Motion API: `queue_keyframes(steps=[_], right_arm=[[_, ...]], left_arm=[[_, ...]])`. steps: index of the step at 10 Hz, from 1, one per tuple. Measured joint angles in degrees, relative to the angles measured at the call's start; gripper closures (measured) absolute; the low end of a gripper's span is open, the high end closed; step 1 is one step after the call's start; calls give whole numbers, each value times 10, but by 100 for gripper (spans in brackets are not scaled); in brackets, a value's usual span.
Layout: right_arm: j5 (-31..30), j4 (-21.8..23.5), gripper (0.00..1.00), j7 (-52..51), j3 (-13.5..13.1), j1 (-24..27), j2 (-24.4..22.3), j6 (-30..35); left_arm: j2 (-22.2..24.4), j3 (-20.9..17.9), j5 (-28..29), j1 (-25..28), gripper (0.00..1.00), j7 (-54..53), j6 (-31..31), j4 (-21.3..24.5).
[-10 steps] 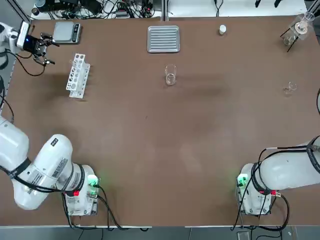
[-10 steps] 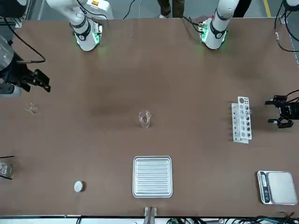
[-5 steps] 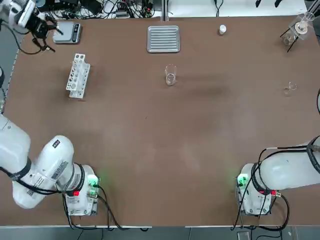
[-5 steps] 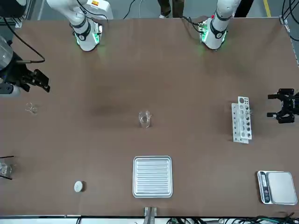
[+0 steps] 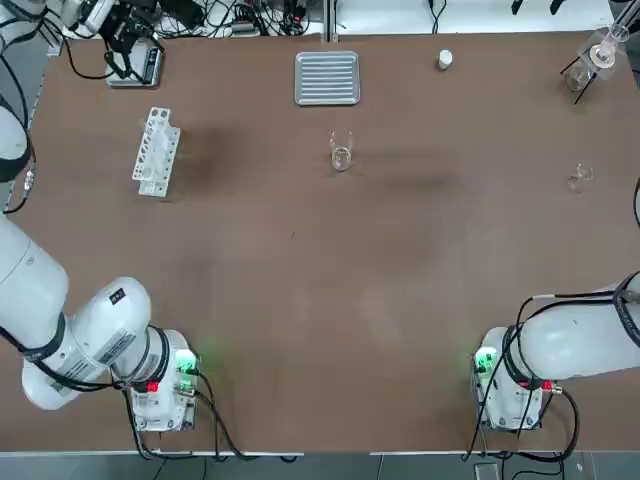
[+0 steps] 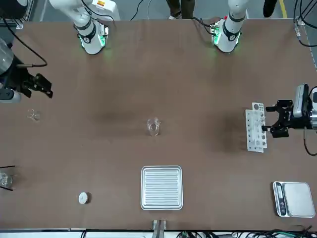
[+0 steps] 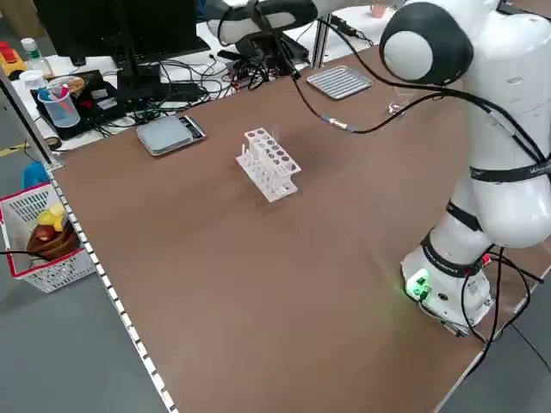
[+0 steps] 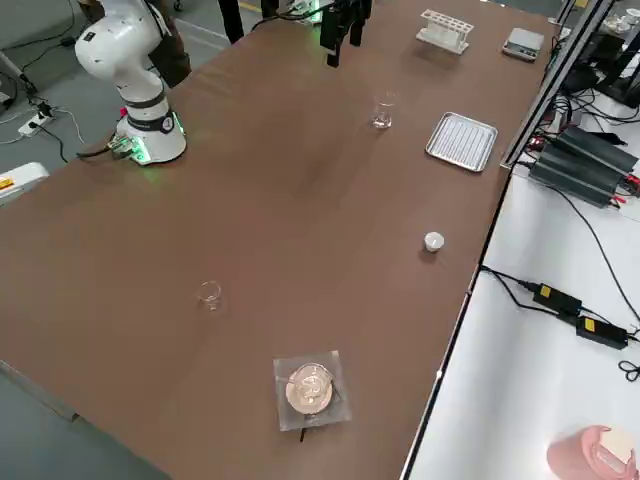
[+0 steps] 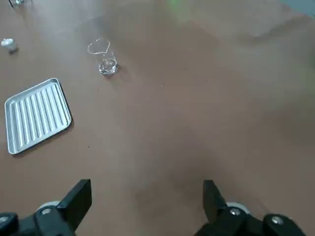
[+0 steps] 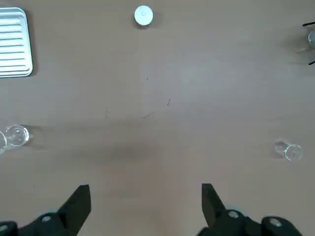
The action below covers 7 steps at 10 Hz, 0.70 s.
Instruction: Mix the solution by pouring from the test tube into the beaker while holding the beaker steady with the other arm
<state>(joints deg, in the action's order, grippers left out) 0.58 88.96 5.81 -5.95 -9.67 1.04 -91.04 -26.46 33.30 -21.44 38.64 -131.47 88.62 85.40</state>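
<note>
The beaker (image 5: 341, 150) stands upright in the far middle of the table, also seen in the front view (image 6: 153, 126) and both wrist views (image 9: 103, 56) (image 10: 15, 136). I cannot make out the test tube in any view. My left gripper (image 5: 125, 40) hangs open and empty, high over the left side beside the white tube rack (image 5: 155, 152); its open fingers show in the front view (image 6: 274, 120) and its own wrist view (image 9: 145, 196). My right gripper (image 6: 33, 87) hovers open and empty at the table's right side (image 10: 145, 196), well away from the beaker.
A ribbed metal tray (image 5: 327, 77) lies at the far edge behind the beaker. A scale (image 6: 294, 198) sits at the far left, a white cap (image 5: 445, 60) far right of the tray, a tiny glass vessel (image 5: 580, 177) and a flask on a stand (image 5: 592, 58) at the right.
My left gripper has swung from the table's left edge inward, now beside the rack. The right arm and the glassware have not moved.
</note>
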Motion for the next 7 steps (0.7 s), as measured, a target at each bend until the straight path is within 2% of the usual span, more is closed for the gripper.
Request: queue_keyframes(steps=[2,3,4,7], right_arm=[[0,0,0,0,0,0,0,-1],[0,0,0,0,0,0,0,-1],[0,0,0,0,0,0,0,-2],[-1,0,0,0,0,0,0,-4]], left_arm=[[24,-2,0,-33,0,46,16,11],[34,-14,0,-60,0,70,21,12],[43,-44,0,-100,0,93,25,13],[65,-220,0,-304,0,181,37,13]])
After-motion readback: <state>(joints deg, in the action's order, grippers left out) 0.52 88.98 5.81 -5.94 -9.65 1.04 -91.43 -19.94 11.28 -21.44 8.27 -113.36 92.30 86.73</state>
